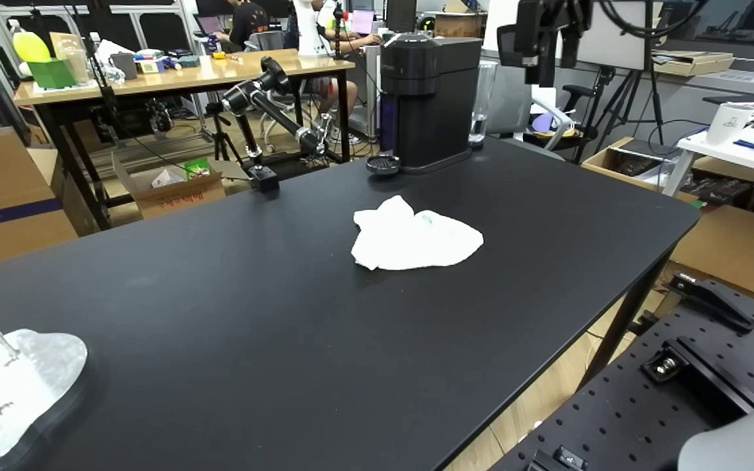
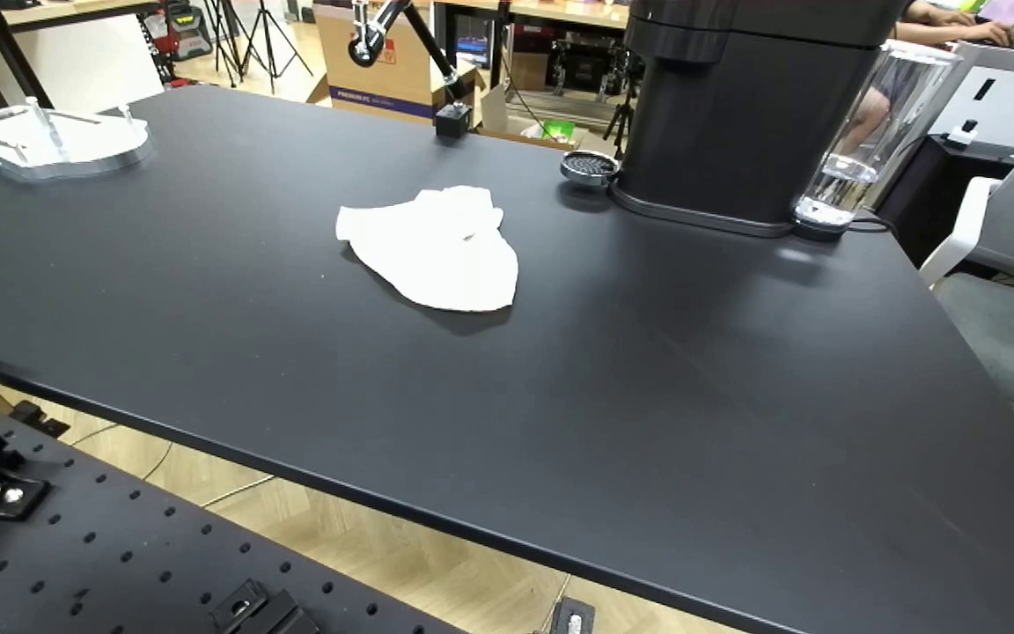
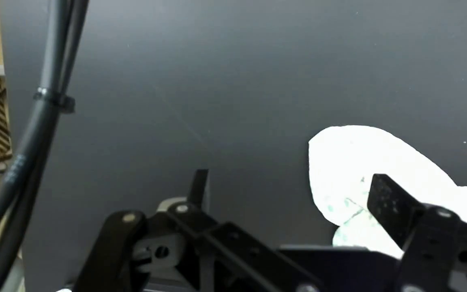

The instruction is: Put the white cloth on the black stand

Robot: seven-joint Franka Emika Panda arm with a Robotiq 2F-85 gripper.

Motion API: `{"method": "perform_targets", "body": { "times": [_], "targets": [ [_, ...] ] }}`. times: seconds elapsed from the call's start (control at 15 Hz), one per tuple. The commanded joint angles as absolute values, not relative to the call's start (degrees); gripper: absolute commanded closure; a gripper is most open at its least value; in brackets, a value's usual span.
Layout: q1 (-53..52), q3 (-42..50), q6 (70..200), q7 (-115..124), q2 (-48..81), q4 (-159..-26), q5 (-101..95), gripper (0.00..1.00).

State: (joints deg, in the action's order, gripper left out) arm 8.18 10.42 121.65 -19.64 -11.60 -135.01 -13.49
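White cloth [image 1: 410,239] rumpled on black table [image 1: 239,314].
Gripper [image 3: 291,178] hangs above, fingers [image 3: 391,209] spread wide; cloth lies apart from the black coffee machine [image 2: 727,132] in both exterior views.

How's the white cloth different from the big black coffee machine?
The cloth is white; the coffee machine is black. The cloth lies low and crumpled; the coffee machine stands tall and upright. The cloth looks soft; the coffee machine looks hard. Both rest on the dark table.

A wood-topped desk [image 1: 272,65] stands on pale wooden flooring [image 2: 366,546]
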Motion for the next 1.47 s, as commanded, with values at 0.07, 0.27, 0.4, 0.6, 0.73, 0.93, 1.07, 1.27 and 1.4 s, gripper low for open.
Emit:
{"method": "perform_targets", "body": {
  "times": [0.07, 0.27, 0.4, 0.6, 0.73, 0.93, 1.07, 1.27, 1.4],
  "targets": [
    [3.7, 6.6, 132.2, -24.3, -5.8, -135.2, -14.0, 0.00],
    [1.2, 4.0, 143.7, -27.5, -1.9, -136.8, -12.3, 0.00],
    [0.0, 2.3, 149.1, -30.5, 1.2, -137.4, -9.4, 0.00],
    [-0.2, 0.3, 154.5, -31.2, 6.7, -137.1, -9.6, 0.00],
    [0.2, 0.0, 156.3, -29.8, 10.7, -136.2, -12.0, 0.00],
    [0.7, 0.2, 157.4, -28.8, 15.7, -135.0, -14.2, 0.00],
    [0.9, 0.2, 157.7, -27.6, 18.3, -134.0, -14.3, 0.00],
    [0.9, 0.3, 157.7, -26.4, 21.5, -132.2, -14.6, 0.00],
    [1.0, 0.1, 157.4, -26.2, 23.1, -131.1, -14.3, 0.25]
  ]
}}
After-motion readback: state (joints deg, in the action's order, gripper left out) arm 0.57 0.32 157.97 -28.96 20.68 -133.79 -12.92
